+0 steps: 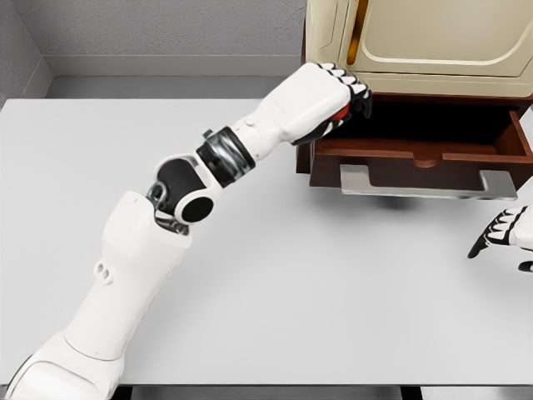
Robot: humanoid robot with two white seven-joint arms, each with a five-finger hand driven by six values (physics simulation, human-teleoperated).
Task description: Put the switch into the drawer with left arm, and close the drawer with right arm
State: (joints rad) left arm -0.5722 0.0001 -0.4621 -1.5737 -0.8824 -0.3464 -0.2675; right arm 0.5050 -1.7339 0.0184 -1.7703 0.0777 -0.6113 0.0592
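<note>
Here left hand [337, 104] grips switch [340, 116] over drawer [416, 150].

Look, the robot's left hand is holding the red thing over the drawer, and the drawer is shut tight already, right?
Not quite. The drawer is open, pulled out from the cabinet, as the head view shows. The left hand does hold the red thing at the drawer's left end.

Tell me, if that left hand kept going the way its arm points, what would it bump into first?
Probably the cream cabinet above the open drawer. The left hand, closed on something red, already sits at the drawer's left corner, though depth is hard to judge.
</note>
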